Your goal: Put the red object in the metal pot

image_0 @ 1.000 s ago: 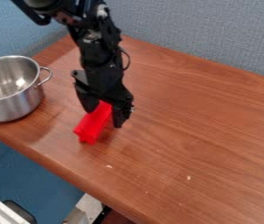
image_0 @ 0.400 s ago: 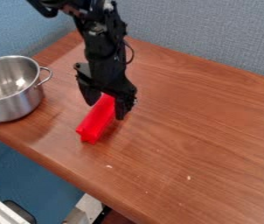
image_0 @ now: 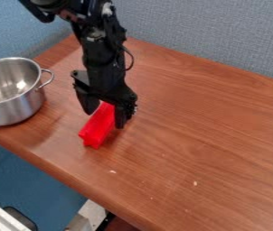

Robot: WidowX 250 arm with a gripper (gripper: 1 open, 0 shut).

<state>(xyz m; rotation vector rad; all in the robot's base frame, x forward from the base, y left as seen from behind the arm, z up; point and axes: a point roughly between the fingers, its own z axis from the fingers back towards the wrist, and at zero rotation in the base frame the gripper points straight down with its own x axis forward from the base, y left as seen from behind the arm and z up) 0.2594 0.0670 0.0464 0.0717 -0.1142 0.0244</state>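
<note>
On the wooden table (image_0: 200, 108), toward its near left edge: red block (image_0: 98, 125), lying flat on the wood with one end pointing at the near edge and the other tucked under the gripper (image_0: 104, 107). Well apart to the left, at the table's left corner: metal pot (image_0: 9, 88), upright, shiny, with a small side handle facing right toward the block. Only bare wood between pot and block, nothing in the way. Behind the table, a blue wall (image_0: 211, 32); below the near edge, a blue floor and some pale object at the bottom left, too cut off to identify.

Black robot arm (image_0: 97, 45) coming down from the upper left, wrist upright, gripper pointing straight down at the table. Jaws spread wide, one on each side of the far end of the block, reaching down close to the wood. Not clamped on the block; whether either finger actually touches it cannot be told.

Far end of the block hidden behind the gripper. Upper part of the arm cut off by the top of the view. Left part of the pot cut off by the left edge. Fingertips dark and blurred against the block.
</note>
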